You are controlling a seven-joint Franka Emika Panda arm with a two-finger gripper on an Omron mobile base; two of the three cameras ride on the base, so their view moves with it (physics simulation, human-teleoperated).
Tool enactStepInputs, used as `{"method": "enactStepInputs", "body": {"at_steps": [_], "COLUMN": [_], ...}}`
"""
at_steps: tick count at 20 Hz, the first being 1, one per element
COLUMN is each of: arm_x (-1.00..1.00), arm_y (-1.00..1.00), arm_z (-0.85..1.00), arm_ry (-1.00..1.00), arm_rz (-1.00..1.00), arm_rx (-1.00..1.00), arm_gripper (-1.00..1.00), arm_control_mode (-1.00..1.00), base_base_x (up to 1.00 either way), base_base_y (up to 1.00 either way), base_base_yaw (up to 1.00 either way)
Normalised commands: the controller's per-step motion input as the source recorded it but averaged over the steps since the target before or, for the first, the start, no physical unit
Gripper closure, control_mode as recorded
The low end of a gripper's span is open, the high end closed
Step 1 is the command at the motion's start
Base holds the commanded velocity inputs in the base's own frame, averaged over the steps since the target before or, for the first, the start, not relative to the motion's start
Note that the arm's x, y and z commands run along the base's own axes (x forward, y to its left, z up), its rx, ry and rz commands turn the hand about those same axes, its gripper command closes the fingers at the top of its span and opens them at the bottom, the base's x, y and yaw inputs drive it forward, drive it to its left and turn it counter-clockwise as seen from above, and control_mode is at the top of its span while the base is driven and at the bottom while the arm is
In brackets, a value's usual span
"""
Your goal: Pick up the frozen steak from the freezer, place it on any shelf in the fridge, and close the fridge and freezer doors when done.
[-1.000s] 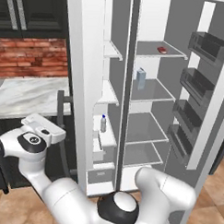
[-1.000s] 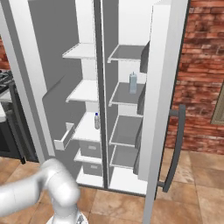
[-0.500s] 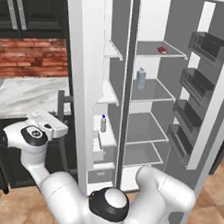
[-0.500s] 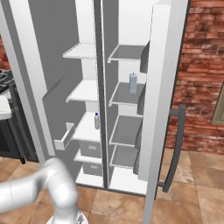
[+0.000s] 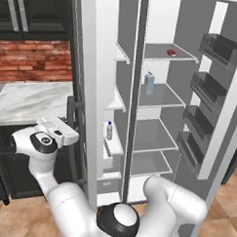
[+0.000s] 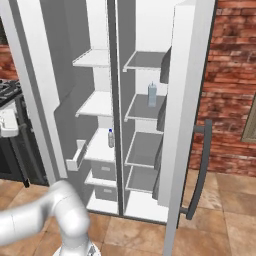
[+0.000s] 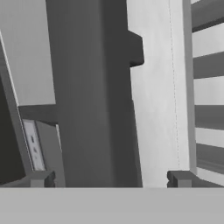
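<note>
1. With both tall white doors standing open, you see the white side-by-side appliance [image 5: 135, 116] from the front: the freezer half with white inner shelves [image 5: 116, 103] on the left and the fridge half with a grey interior [image 5: 160, 93] on the right.
2. The small flat dark-red frozen steak [image 5: 171, 53] lies on the top thin grey shelf [image 5: 168, 58] of the fridge, toward its right side.
3. One shelf lower stands a tall pale-blue carton [image 5: 149, 83], which you also find in the right base view [image 6: 152, 94].
4. A small clear blue-capped bottle [image 5: 109, 130] stands upright on a white freezer shelf, above the pale drawers [image 6: 104, 170].
5. The plain fridge door [image 5: 223, 105] carries dark inner bins [image 5: 218, 49], stacked one above another.
6. In the left base view the white hand sits low at the left, just beside the edge of the freezer door [image 5: 90, 90] and its dark vertical bar handle [image 5: 73, 138].
7. The two-finger gripper [image 7: 111, 180] has its tips spread wide with the dark upright door handle between them; ahead of it you see the door's white surface.
8. The steak is well apart from the gripper.
</note>
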Motion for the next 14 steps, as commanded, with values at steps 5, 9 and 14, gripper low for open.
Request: {"method": "enactStepInputs", "body": {"at_steps": [5,9,14], "arm_x": [0.29,0.26,0.33], "arm_y": [-1.00,-1.00,-0.97], "arm_z": [0.00,0.00,0.00], "arm_ry": [0.00,0.00,0.00], "arm_rz": [-0.05,-0.09,-0.10], "arm_rx": [0.02,0.02,0.00], "arm_gripper": [-1.00,-1.00,-1.00], "arm_control_mode": [-1.00,-1.00,-1.00], "base_base_x": [0.00,0.00,0.00], "base_base_y": [0.00,0.00,0.00], "base_base_yaw": [0.00,0.00,0.00]}}
